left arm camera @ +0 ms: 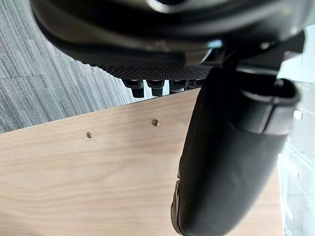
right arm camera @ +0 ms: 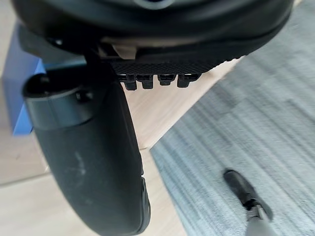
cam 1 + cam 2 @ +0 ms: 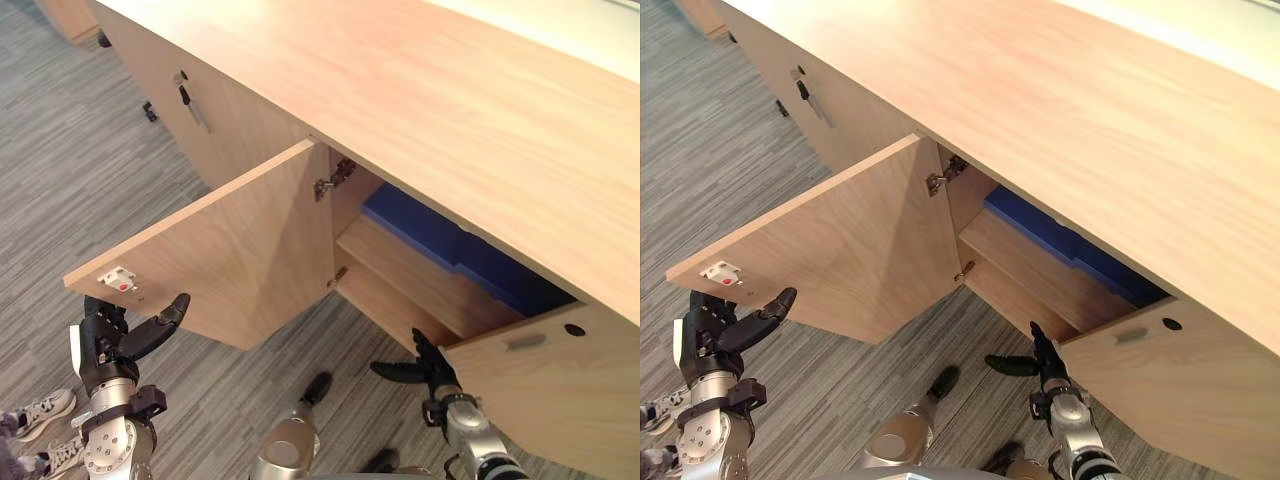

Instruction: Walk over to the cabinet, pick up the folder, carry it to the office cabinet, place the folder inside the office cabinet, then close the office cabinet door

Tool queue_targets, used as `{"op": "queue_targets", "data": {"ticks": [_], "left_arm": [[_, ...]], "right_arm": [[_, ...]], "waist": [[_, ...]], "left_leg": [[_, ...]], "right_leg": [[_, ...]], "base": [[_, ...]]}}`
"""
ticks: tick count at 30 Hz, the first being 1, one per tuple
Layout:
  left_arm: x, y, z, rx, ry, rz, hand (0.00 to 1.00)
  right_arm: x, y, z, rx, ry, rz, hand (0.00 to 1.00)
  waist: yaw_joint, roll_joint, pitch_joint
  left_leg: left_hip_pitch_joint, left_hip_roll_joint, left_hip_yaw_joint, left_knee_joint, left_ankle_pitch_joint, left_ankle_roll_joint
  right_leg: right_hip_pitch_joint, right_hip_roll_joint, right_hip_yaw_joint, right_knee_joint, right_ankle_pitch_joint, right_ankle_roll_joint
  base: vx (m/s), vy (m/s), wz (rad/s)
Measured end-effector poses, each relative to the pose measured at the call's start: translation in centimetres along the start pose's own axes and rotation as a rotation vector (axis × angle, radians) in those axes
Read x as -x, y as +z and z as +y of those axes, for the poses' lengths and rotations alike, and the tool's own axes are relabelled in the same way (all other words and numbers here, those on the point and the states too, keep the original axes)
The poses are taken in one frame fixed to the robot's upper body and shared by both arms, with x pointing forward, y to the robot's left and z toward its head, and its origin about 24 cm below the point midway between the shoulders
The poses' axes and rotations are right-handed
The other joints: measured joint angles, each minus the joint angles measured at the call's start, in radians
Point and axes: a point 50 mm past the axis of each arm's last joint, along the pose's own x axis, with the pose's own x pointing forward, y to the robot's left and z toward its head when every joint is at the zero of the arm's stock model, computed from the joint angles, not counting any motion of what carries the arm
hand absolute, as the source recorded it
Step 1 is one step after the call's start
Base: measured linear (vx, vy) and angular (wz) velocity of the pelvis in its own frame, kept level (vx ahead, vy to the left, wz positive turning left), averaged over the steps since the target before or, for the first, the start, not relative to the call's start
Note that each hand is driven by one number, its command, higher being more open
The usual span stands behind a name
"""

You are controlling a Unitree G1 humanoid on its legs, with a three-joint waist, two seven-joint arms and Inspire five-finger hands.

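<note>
The blue folder (image 3: 440, 245) lies on the upper shelf (image 3: 420, 285) inside the light-wood office cabinet (image 3: 450, 100), partly hidden under the cabinet top. The cabinet's left door (image 3: 240, 250) stands swung wide open. My left hand (image 3: 110, 345) is low by the door's outer free edge, open, with its thumb (image 1: 231, 162) reaching toward the door panel (image 1: 74, 177) and holding nothing. My right hand (image 3: 425, 370) hangs open and empty below the opening, just beside the right door (image 3: 560, 390). The right wrist view shows the folder (image 2: 22, 83) past the thumb (image 2: 93, 162).
A white catch with a red dot (image 3: 118, 280) sits at the open door's corner. A neighbouring shut door with a metal handle (image 3: 190, 100) lies further left. A person's sneakers (image 3: 40, 410) stand on the grey striped carpet (image 3: 60, 180) at lower left.
</note>
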Motion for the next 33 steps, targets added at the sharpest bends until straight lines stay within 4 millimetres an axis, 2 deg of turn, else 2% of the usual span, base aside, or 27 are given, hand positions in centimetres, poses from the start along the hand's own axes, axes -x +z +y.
{"op": "queue_targets", "data": {"ticks": [3, 4, 8, 10, 13, 14, 15, 16, 19, 20, 21, 23, 24, 25, 28, 30, 32, 33], "left_arm": [[1.7, -0.1, 0.4, -0.004, 0.003, 0.022, 1.00], [4.6, -0.5, -0.2, 0.018, -0.039, 0.076, 1.00], [6.1, -1.5, -1.0, 0.022, -0.131, 0.148, 1.00], [6.9, -2.0, -1.0, 0.022, -0.147, 0.179, 1.00], [8.7, -3.5, -1.4, 0.045, -0.173, 0.275, 1.00], [9.5, -4.7, -1.6, 0.052, -0.196, 0.342, 1.00], [10.1, -5.6, -1.7, 0.043, -0.214, 0.398, 1.00], [11.2, -7.2, -1.8, 0.013, -0.252, 0.504, 1.00], [12.6, -9.9, -2.3, -0.070, -0.438, 0.692, 1.00], [12.5, -10.1, -2.8, -0.087, -0.523, 0.712, 1.00], [12.3, -10.1, -3.4, -0.098, -0.588, 0.710, 1.00], [10.2, -9.8, -5.5, -0.150, -0.739, 0.644, 1.00], [9.6, -9.8, -5.8, -0.155, -0.737, 0.634, 1.00], [9.0, -9.9, -5.3, -0.216, -0.755, 0.629, 1.00], [8.9, -9.9, -5.6, -0.243, -0.785, 0.620, 1.00], [7.8, -9.6, -6.9, -0.257, -0.805, 0.574, 1.00], [4.9, -9.1, -9.4, -0.309, -0.804, 0.469, 1.00], [4.1, -8.8, -10.2, -0.326, -0.798, 0.436, 1.00]], "right_arm": [[0.9, -1.6, 0.0, -0.026, -0.012, 0.044, 1.00], [1.9, -3.6, 0.9, -0.080, -0.018, 0.105, 1.00], [2.4, -4.4, 1.1, -0.089, -0.017, 0.133, 1.00], [2.3, -4.3, 1.1, -0.089, -0.015, 0.129, 1.00], [1.5, -3.0, 0.6, -0.069, -0.020, 0.089, 1.00], [1.3, -2.6, 0.4, -0.059, -0.022, 0.080, 1.00], [1.1, -2.2, 0.3, -0.048, -0.019, 0.068, 1.00], [0.7, -1.4, 0.6, -0.024, -0.001, 0.048, 1.00], [0.1, 0.0, 1.1, 0.010, 0.025, 0.003, 1.00], [0.0, 0.4, 1.0, 0.014, 0.027, -0.012, 1.00], [0.0, 0.6, 1.0, 0.016, 0.026, -0.021, 1.00], [-0.3, 1.6, 1.0, 0.026, 0.036, -0.058, 1.00], [-0.3, 1.9, 1.0, 0.026, 0.036, -0.069, 1.00], [-0.5, 2.7, 0.8, 0.033, 0.033, -0.097, 1.00], [-0.7, 3.0, 0.4, 0.049, 0.028, -0.095, 1.00], [-0.7, 3.1, 0.4, 0.054, 0.028, -0.097, 1.00], [-0.7, 2.9, 1.1, 0.059, 0.039, -0.089, 1.00], [-0.7, 3.0, 1.3, 0.055, 0.043, -0.090, 1.00]], "waist": [[-0.001, -0.015, -0.005], [-0.010, -0.020, -0.020], [-0.026, -0.001, -0.036], [-0.028, 0.011, -0.035], [-0.029, 0.052, -0.031], [-0.029, 0.074, -0.031], [-0.035, 0.077, -0.024], [-0.058, 0.089, -0.023], [-0.099, 0.090, -0.004], [-0.112, 0.096, 0.005], [-0.117, 0.091, 0.013], [-0.141, 0.068, 0.038], [-0.148, 0.064, 0.044], [-0.172, 0.064, 0.058], [-0.193, 0.064, 0.061], [-0.210, 0.064, 0.061], [-0.221, 0.063, 0.061], [-0.224, 0.063, 0.061]], "left_leg": [[0.017, 0.010, 0.039, -0.005, 0.001, 0.002], [0.022, 0.035, 0.112, -0.005, 0.002, 0.008], [0.014, 0.046, 0.164, 0.000, 0.005, 0.011], [0.013, 0.046, 0.183, 0.000, 0.005, 0.011], [-0.011, 0.049, 0.245, 0.000, 0.002, 0.007], [-0.023, 0.048, 0.264, 0.000, 0.002, 0.006], [-0.032, 0.048, 0.274, 0.000, 0.002, 0.006], [-0.042, 0.049, 0.293, 0.000, 0.002, 0.006], [-0.054, 0.055, 0.337, 0.000, 0.002, 0.006], [-0.055, 0.057, 0.351, 0.000, 0.002, 0.006], [-0.058, 0.058, 0.361, 0.000, 0.002, 0.006], [-0.064, 0.060, 0.390, 0.000, -0.008, 0.019], [-0.064, 0.062, 0.406, 0.000, -0.009, 0.021], [-0.064, 0.065, 0.466, 0.000, -0.012, 0.024], [-0.063, 0.068, 0.527, 0.000, -0.019, 0.032], [-0.062, 0.069, 0.552, 0.000, -0.018, 0.032], [-0.058, 0.070, 0.591, 0.000, -0.015, 0.033], [-0.056, 0.069, 0.598, 0.000, -0.016, 0.034]], "right_leg": [[-0.003, -0.001, 0.036, 0.007, 0.006, -0.006], [0.000, 0.011, 0.055, -0.006, 0.012, -0.009], [-0.007, 0.032, 0.112, -0.025, 0.009, -0.006], [-0.019, 0.041, 0.161, -0.028, 0.011, -0.005], [-0.073, 0.047, 0.248, -0.028, 0.031, -0.004], [-0.098, 0.046, 0.276, -0.026, 0.038, -0.004], [-0.115, 0.046, 0.296, -0.026, 0.043, -0.001], [-0.138, 0.047, 0.318, -0.024, 0.046, -0.002], [-0.174, 0.048, 0.359, -0.023, 0.049, -0.004], [-0.180, 0.049, 0.369, -0.022, 0.050, -0.006], [-0.187, 0.050, 0.376, -0.023, 0.053, -0.010], [-0.222, 0.055, 0.419, -0.025, 0.061, -0.024], [-0.231, 0.057, 0.433, -0.027, 0.063, -0.026], [-0.247, 0.063, 0.466, -0.030, 0.065, -0.029], [-0.276, 0.063, 0.521, -0.040, 0.082, -0.041], [-0.270, 0.066, 0.541, -0.090, 0.137, -0.037], [-0.265, 0.068, 0.568, -0.140, 0.203, -0.028], [-0.262, 0.070, 0.575, -0.152, 0.214, -0.023]], "base": [[-0.18, -0.014, -0.34], [-0.32, -0.021, -0.16], [-0.17, -0.008, 0.13], [-0.06, 0.021, -0.15], [-0.06, 0.066, -0.44], [-0.04, 0.066, -0.44], [-0.05, 0.059, -0.54], [-0.03, 0.037, -0.44], [0.01, 0.017, -0.49], [0.01, 0.000, -0.34], [-0.01, 0.002, -0.38], [0.02, 0.002, -0.70], [0.05, 0.015, -0.91], [0.03, 0.017, -0.68], [0.07, 0.017, -0.71], [0.11, 0.016, -0.49], [0.10, 0.010, -0.43], [0.14, -0.007, -0.41]]}}
